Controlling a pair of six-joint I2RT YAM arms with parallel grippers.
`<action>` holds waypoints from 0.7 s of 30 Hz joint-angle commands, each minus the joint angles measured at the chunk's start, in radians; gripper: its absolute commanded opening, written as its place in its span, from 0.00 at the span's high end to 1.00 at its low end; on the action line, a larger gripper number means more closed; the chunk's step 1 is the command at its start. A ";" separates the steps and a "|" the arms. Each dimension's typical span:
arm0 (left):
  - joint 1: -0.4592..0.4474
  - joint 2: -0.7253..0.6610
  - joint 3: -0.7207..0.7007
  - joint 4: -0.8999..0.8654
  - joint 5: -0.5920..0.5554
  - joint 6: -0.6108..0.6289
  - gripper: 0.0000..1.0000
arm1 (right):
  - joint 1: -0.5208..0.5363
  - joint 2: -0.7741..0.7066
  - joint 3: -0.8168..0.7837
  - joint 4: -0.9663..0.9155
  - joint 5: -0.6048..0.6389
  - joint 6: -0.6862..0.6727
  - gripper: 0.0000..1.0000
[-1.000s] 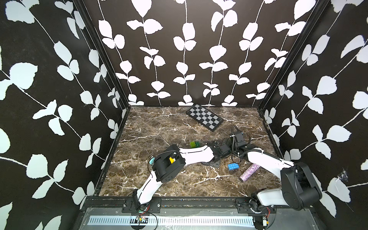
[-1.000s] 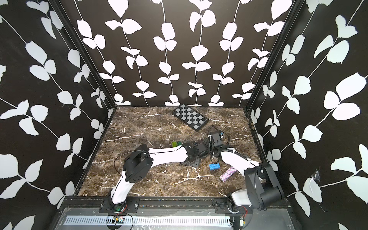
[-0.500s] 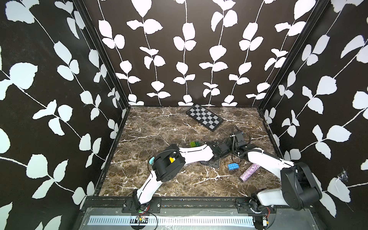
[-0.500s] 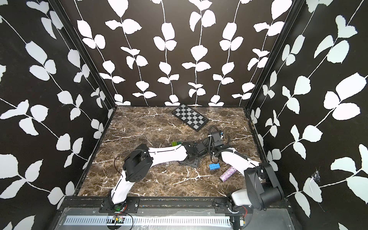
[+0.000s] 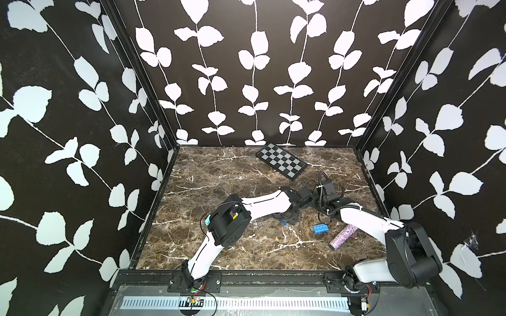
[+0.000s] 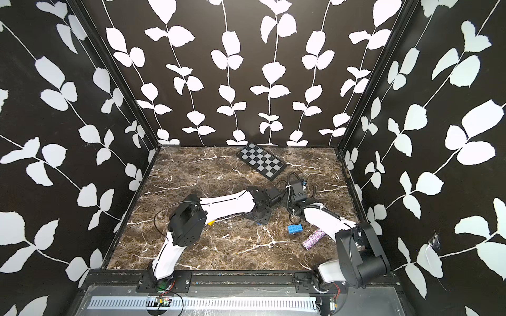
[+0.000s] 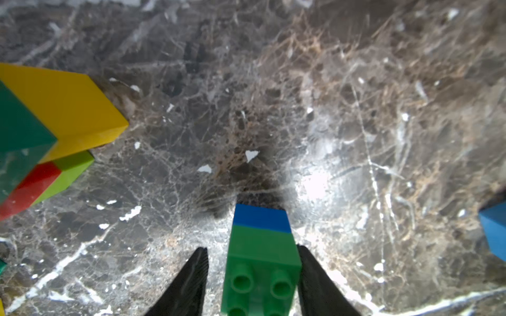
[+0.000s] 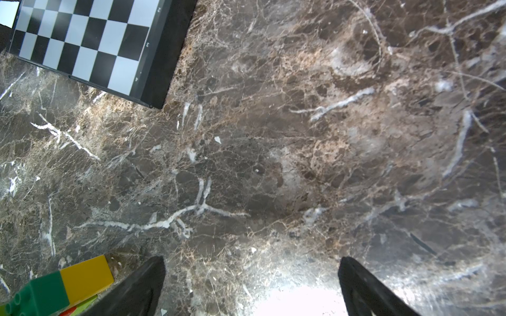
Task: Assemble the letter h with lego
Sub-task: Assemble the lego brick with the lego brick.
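Note:
In the left wrist view my left gripper straddles an upright green lego brick stacked on a blue one that rests on the marble. One finger touches the green brick and the other stands slightly apart, so the gripper is open. Beside it lies a joined cluster of yellow, dark green, red and lime bricks. A loose blue brick lies nearer the front. My right gripper hangs wide open and empty over bare marble, with the cluster's yellow brick beside it.
A black-and-grey checkered board lies at the back, close to the right gripper. A glittery purple cylinder rests right of the loose blue brick. Both wrists crowd the middle right, and patterned walls close three sides.
The left arm has shifted a little and now covers the lime and dark green bricks that showed behind it. The right arm has not moved.

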 commanded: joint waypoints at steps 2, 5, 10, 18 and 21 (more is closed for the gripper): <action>0.011 -0.002 0.012 -0.037 0.018 0.013 0.59 | -0.006 0.013 -0.002 0.020 -0.002 0.001 0.02; 0.012 -0.005 0.014 -0.038 0.022 0.013 0.72 | -0.007 0.013 -0.002 0.023 -0.006 -0.001 0.03; 0.012 -0.036 0.032 -0.080 0.004 0.010 0.89 | -0.007 0.019 -0.001 0.029 -0.015 -0.005 0.04; 0.073 -0.196 0.045 -0.197 -0.033 -0.092 0.99 | -0.007 0.029 -0.007 0.082 -0.091 -0.035 0.09; 0.114 -0.243 0.045 -0.222 -0.026 -0.141 1.00 | -0.006 0.041 -0.006 0.100 -0.120 -0.042 0.11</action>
